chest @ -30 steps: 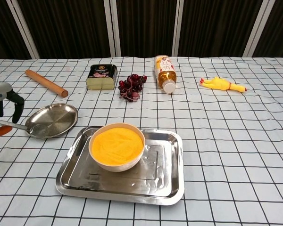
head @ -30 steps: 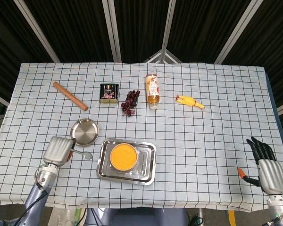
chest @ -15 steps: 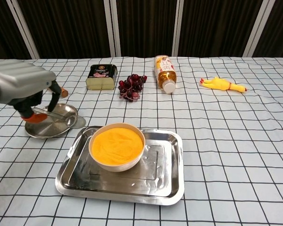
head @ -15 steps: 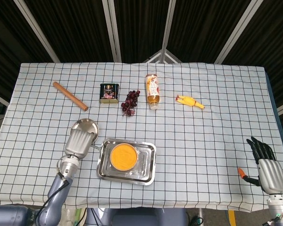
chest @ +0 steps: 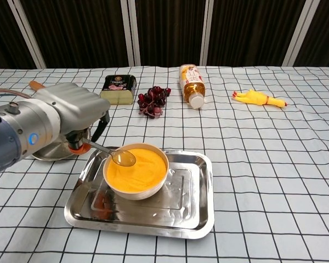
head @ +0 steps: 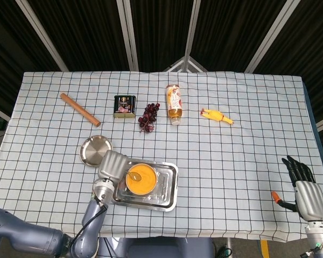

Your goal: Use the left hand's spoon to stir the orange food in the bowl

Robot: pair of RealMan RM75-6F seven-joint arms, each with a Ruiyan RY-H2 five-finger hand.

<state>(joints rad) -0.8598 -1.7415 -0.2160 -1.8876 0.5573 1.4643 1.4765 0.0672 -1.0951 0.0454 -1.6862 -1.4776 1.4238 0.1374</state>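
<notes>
Left robot hand [chest: 71, 118] clamps the spoon [chest: 112, 154] above the bowl [chest: 135, 171], lower left; dip gently, circle slowly.

The table holds one bowl [chest: 135, 170], one tray [chest: 186, 211], one spoon [chest: 112, 154] and one small pan [head: 93, 150]. There is also one rolling pin [head: 79, 109], one tin [chest: 118, 89], one bunch of grapes [chest: 153, 101], one bottle [chest: 191, 84] and one rubber chicken [chest: 257, 98]. Two robot hands show: the left hand [chest: 71, 109] and the right hand [head: 304, 188].

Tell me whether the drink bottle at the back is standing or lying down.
Lying down. The bottle rests on its side on the checked tablecloth, cap end pointing toward the near edge, beside the grapes.
</notes>
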